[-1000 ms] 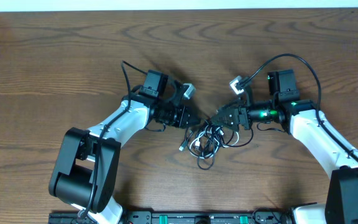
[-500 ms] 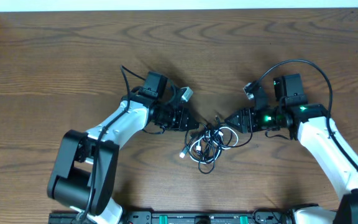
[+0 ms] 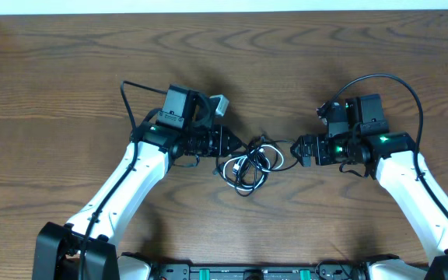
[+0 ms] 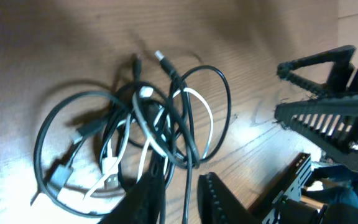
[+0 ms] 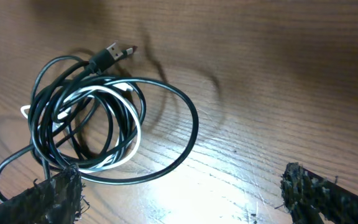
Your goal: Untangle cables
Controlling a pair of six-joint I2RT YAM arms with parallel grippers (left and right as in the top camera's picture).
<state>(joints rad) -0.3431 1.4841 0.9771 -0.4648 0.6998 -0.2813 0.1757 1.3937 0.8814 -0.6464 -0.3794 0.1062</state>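
- Looking at the cables (image 3: 247, 165) lying in one loose knot on the wooden surface (image 3: 92, 78), roughly midway between the two arms.
- Counting several black loops plus one white cord (image 5: 104, 91) threading through them, all overlapping.
- Spotting a black plug end (image 5: 107, 53) poking out of the top of the pile in the right wrist view, sticking up clear of the wood.
- Seeing the left end effector (image 3: 238, 147) sitting right at its own side of the knot, fingers only a little apart, with one black strand running down through the gap.
- Seeing the right end effector (image 3: 303, 149) hanging just beside the other side, fingers spread wide and gripping nothing; one fingertip overlapping the outer black loop, touching or not, can't tell.
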